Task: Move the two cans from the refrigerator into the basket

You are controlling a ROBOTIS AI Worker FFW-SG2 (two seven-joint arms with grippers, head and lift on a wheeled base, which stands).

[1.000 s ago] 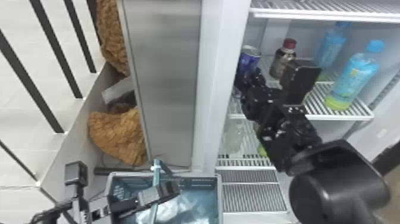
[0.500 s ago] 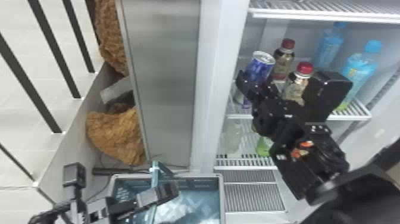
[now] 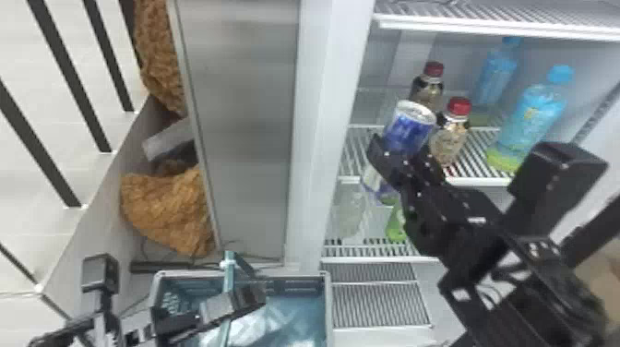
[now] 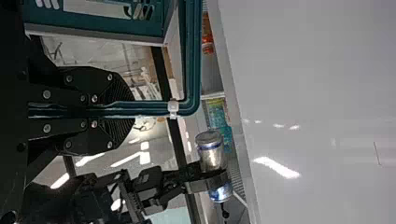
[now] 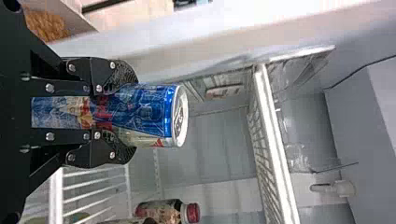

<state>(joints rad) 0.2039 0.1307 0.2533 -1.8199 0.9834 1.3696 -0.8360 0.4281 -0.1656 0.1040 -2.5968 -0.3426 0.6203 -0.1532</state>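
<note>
In the head view my right gripper [image 3: 399, 161] is in front of the fridge shelf, shut on a blue and silver can [image 3: 408, 127], which leans slightly. The right wrist view has the can [image 5: 147, 112] held between the fingers of my right gripper [image 5: 114, 112], its lid facing away from the palm. My left gripper [image 3: 230, 300] is over the basket [image 3: 328, 300], at its raised teal handle. Seen from the left wrist, my left gripper [image 4: 126, 109] is shut on that handle [image 4: 189, 60]; farther off, the can [image 4: 211, 151] is in the right gripper.
Two red-capped bottles [image 3: 451, 134] and two blue-capped bottles [image 3: 533, 117] stand on the fridge shelf [image 3: 484, 180], behind and right of the can. The fridge's side frame [image 3: 318, 138] rises between the shelves and the grey panel [image 3: 244, 115].
My right gripper has drawn back and lower in the head view, bringing the can toward the shelf's front; a second red-capped bottle has come into sight. The left gripper has hardly moved.
</note>
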